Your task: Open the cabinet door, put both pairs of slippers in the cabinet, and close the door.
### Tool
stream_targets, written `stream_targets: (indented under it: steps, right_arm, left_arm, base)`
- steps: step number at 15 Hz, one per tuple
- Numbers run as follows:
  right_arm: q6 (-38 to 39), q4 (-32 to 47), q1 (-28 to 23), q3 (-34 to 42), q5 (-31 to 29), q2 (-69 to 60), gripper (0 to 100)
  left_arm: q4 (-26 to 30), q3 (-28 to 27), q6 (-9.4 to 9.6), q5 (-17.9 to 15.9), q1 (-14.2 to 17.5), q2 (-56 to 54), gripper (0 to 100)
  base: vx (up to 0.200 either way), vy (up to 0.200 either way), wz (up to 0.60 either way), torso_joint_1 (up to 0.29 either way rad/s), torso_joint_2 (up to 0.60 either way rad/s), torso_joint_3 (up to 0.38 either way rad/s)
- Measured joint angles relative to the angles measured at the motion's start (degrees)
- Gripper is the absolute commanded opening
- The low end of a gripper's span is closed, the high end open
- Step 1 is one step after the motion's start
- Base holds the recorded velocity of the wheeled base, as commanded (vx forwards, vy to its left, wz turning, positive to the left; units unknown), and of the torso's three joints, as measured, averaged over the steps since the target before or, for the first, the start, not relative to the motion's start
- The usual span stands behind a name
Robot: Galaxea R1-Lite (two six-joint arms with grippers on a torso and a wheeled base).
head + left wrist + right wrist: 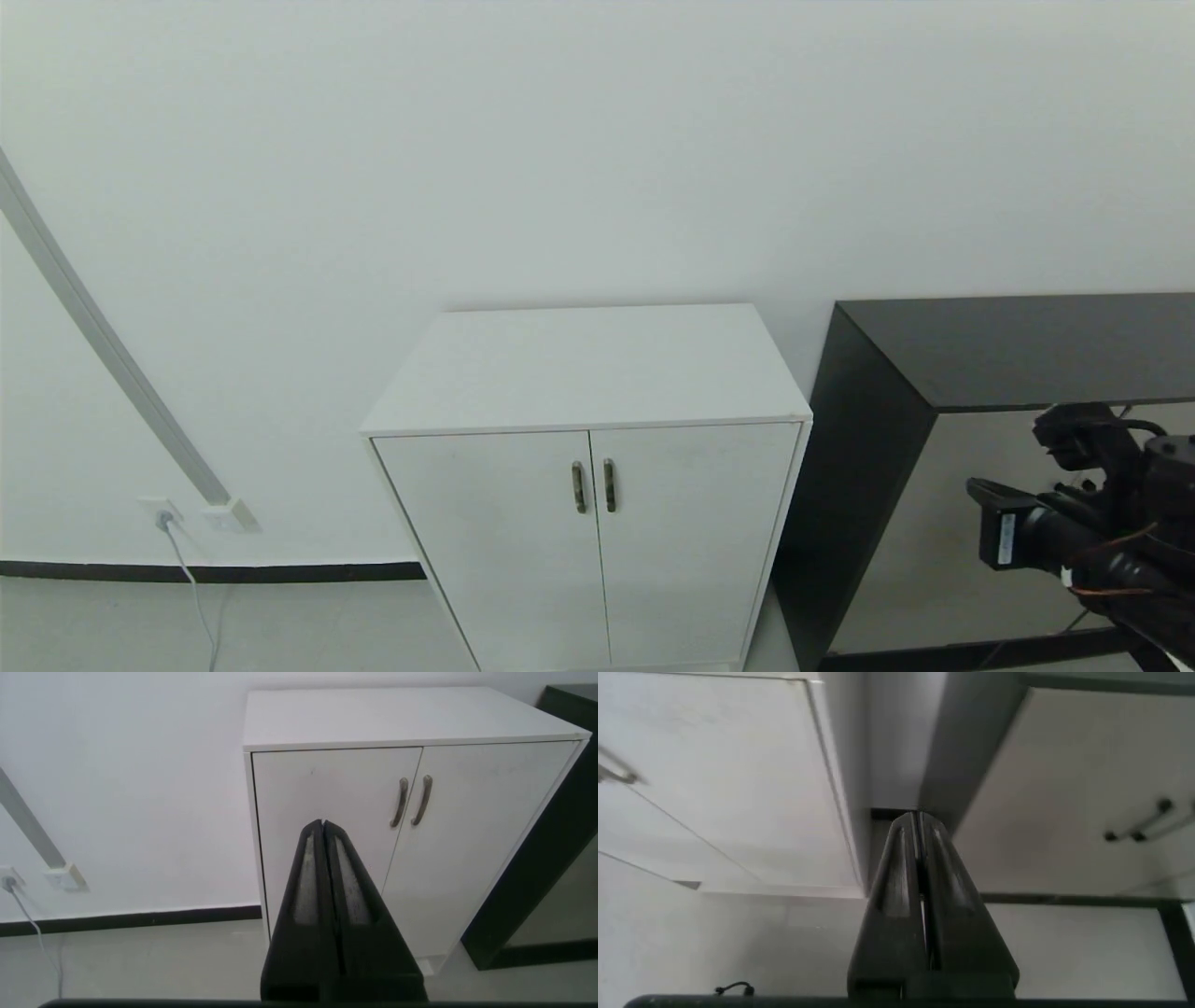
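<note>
White two-door cabinet shut, base cut off by head-view edge; left gripper and right gripper both pinched closed, holding nothing

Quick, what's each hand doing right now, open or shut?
Left hand: shut, holding nothing.
Right hand: shut, holding nothing.

A plain home-like room. Ahead of the left gripper: white cabinet, bare wall, power socket
</note>
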Motion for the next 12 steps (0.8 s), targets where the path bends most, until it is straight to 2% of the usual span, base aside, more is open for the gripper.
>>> stream_targets:
  steps: [6, 8, 12]
  right_arm:
    - [-0.35, 2.28, -2.16, 10.97, 0.07, -13.62, 0]
    - [-0.66, 9.16, -2.66, 12.51, 0.32, -19.60, 0]
    - [-2.56, 28.39, -2.90, 12.13, 2.71, -34.18, 0]
  left_arm:
    - [-0.02, 0.00, 0.00, 0.00, 0.00, 0.00, 0]
    - [0.00, 0.00, 0.00, 0.00, 0.02, 0.00, 0]
    - [-0.02, 0.00, 0.00, 0.00, 0.00, 0.00, 0]
  base:
    - [0.000, 0.000, 0.00, 0.000, 0.00, 0.000]
    - [0.000, 0.000, 0.00, 0.000, 0.00, 0.000]
    - [0.000, 0.000, 0.00, 0.000, 0.00, 0.000]
